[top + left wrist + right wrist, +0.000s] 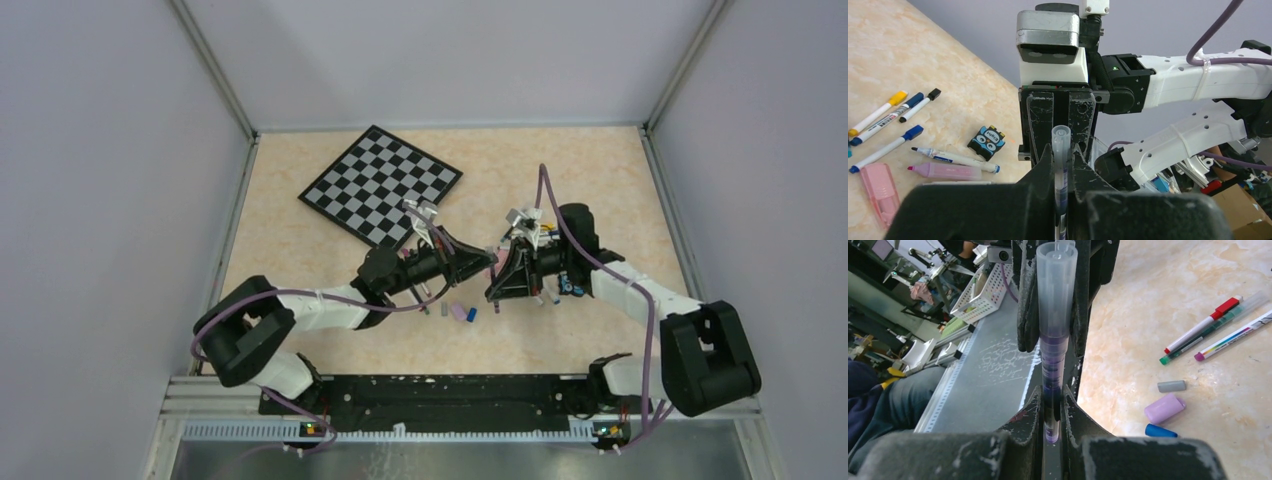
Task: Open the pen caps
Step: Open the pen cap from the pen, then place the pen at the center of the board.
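Observation:
A thin purple-inked pen with a clear cap [1061, 137] is held between both grippers above the table. My left gripper [1062, 150] is shut on it, with the clear end poking out past the jaws. My right gripper [1051, 392] is shut on the pen's purple end [1050, 432], and the clear cap [1055, 290] sits between the other gripper's fingers. In the top view the left gripper [478, 262] and right gripper [503, 268] meet tip to tip. Loose grey [1171, 386], pink [1164, 408] and blue [1160, 431] caps lie on the table.
Several capped pens [890, 117], an uncapped pen [955, 158], a pink highlighter [945, 171] and an owl figure [988, 141] lie by the right arm. Three more pens [1198, 325] lie beyond the loose caps. The checkered board [380, 185] lies at the back left.

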